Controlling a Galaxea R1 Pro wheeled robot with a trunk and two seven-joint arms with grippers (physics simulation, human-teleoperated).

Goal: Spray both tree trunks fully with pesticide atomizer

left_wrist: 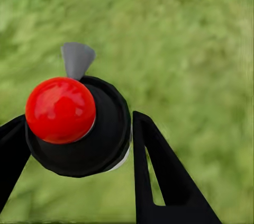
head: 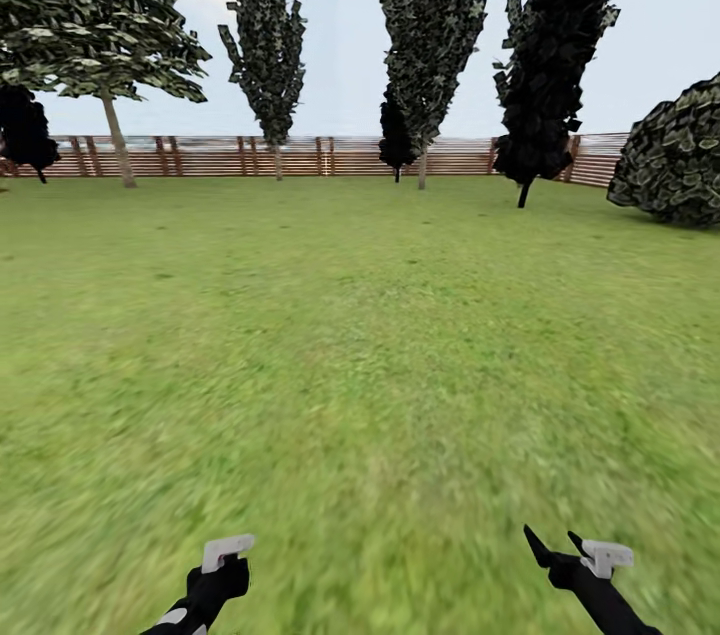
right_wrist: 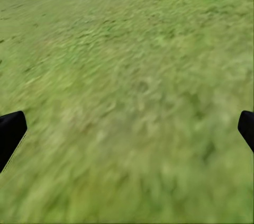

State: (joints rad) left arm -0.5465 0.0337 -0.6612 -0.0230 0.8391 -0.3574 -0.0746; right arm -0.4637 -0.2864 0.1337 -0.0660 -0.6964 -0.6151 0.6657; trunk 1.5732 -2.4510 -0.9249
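My left gripper (left_wrist: 79,152) is shut on the pesticide atomizer (left_wrist: 98,139), a black bottle seen from above with a red round cap and a light grey trigger head (left_wrist: 77,59). In the head view the left gripper (head: 222,570) hangs low at the lower left over the grass floor (head: 360,365). At the lower right, my right gripper (head: 560,547) is open and holds nothing, its black fingers (right_wrist: 10,131) wide apart above the grass. Far off by the fence stand trees with pale trunks, one on the left (head: 118,150) and one near the middle (head: 422,165).
A brown slat fence (head: 330,156) closes the far side of the lawn. A near-black thin-trunked tree (head: 555,65) and a round bush (head: 675,155) stand at the right, and another tall tree (head: 268,45) left of centre. Open grass lies between me and the trees.
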